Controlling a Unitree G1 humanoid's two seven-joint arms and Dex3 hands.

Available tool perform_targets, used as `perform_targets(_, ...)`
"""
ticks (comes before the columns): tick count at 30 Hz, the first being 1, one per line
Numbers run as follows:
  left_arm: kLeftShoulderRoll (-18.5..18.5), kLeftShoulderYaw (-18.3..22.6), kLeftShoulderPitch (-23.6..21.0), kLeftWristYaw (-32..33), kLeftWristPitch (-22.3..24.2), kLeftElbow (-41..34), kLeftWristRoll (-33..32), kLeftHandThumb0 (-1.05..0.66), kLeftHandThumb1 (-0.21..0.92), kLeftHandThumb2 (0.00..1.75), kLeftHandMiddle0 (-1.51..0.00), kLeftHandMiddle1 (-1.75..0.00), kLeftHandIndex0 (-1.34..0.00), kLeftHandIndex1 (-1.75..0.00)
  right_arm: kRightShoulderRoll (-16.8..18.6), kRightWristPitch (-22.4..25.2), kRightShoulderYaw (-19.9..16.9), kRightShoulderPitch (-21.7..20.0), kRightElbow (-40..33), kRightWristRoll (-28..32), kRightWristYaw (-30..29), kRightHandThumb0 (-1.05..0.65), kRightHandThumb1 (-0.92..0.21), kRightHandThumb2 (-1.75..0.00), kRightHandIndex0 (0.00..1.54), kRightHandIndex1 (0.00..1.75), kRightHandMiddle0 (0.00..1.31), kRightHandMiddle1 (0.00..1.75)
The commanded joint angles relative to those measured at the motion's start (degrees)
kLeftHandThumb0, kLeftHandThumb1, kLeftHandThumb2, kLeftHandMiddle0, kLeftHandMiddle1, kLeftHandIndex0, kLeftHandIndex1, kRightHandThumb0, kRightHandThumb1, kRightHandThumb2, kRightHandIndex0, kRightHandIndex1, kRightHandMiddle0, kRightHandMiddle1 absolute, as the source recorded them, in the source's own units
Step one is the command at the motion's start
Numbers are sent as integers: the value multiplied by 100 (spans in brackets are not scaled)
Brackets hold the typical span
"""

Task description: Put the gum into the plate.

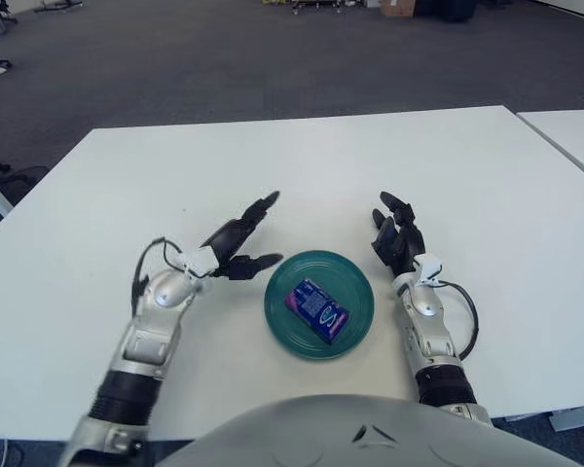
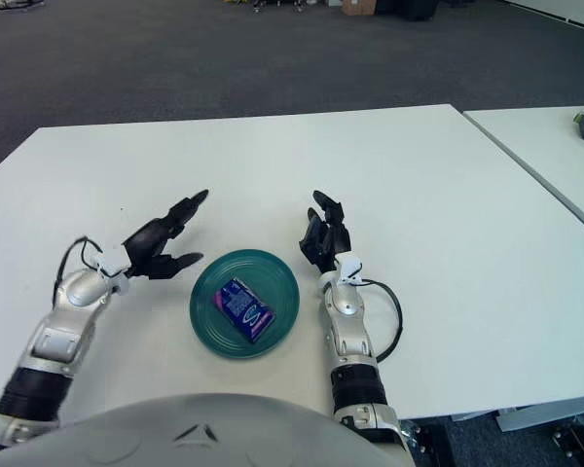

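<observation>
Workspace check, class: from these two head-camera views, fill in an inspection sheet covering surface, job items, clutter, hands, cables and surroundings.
Surface: white table, a second table abutting on the right.
Job items: blue gum pack lies inside the teal plate.
Clutter: nothing seen.
Hands: left hand open, left of the plate, holding nothing; right hand right of the plate.
Cables: black wire loops at the left wrist and right wrist.
Surroundings: dark carpet.
</observation>
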Motion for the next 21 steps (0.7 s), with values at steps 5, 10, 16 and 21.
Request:
perform_targets(5,-1726,328,863,1854,181,-199,-420,-105,92,84,-2,-1,-4,-3,-6,528,145,586,149,-35,67,-85,-92,-96,34,0,0,64)
perform_targets(10,-1705,362,921,1875,-360,335,-521,-105,92,92,-1,0,-7,-5,-78,572,204,684,-10,-20,159,-86,-92,-95,35,1,0,62)
perform_targets(16,-1657,309,959,1945,-615,661,-464,-105,92,98,-2,0,-5,-13,-122,649,214,783,-196,56,296,-87,-92,-96,36,1,0,61)
perform_targets(21,-1762,314,917,2013,-823,1113,-546,-105,92,100,-3,-1,-1,-22,-140,723,221,864,-356,81,377,-86,-92,-95,36,1,0,62)
